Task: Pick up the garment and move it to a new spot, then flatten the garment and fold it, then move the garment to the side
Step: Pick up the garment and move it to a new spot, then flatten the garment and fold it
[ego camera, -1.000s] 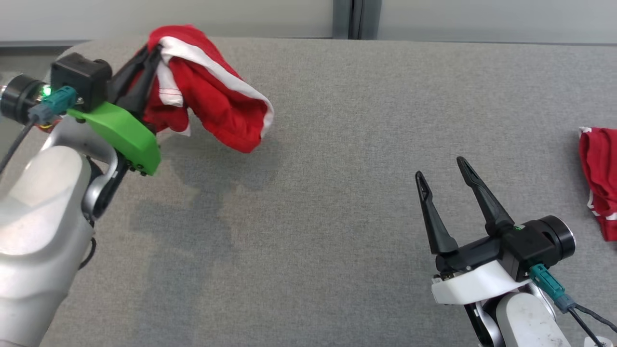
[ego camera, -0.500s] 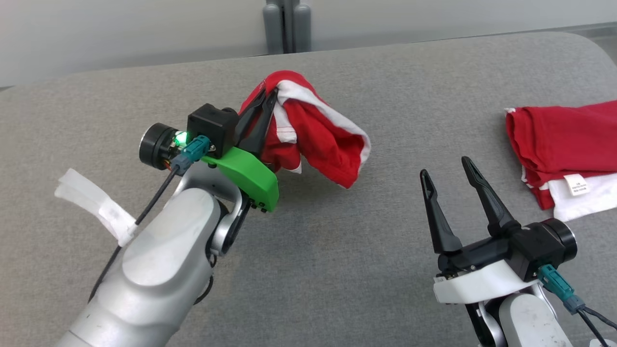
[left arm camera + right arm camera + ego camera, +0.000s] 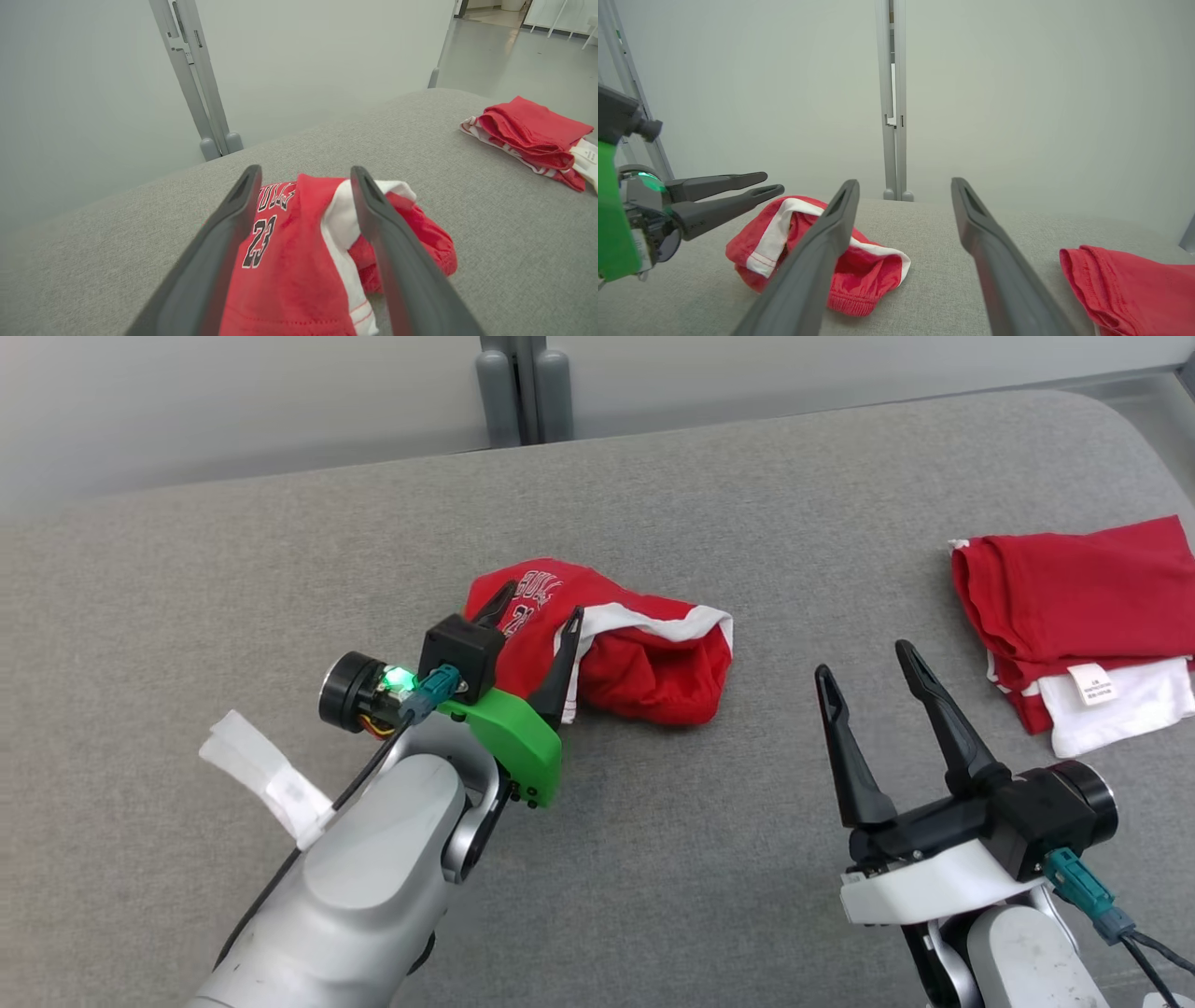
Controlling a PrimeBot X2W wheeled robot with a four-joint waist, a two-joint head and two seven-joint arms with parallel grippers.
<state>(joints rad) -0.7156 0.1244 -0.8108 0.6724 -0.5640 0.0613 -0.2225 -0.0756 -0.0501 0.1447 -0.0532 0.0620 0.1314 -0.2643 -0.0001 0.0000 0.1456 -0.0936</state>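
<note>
Head view: left hand (image 3: 541, 599) spread wide over the crumpled garment (image 3: 653, 674)

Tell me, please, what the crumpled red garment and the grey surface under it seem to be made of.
Red garment: soft thin knit, probably a synthetic sports fabric, matte; it slumps in limp folds, with stitched white trim and printed lettering. Grey surface: a woven or felt-like textile cover, matte; fine flecked grain, rounded soft-looking edge.
</note>
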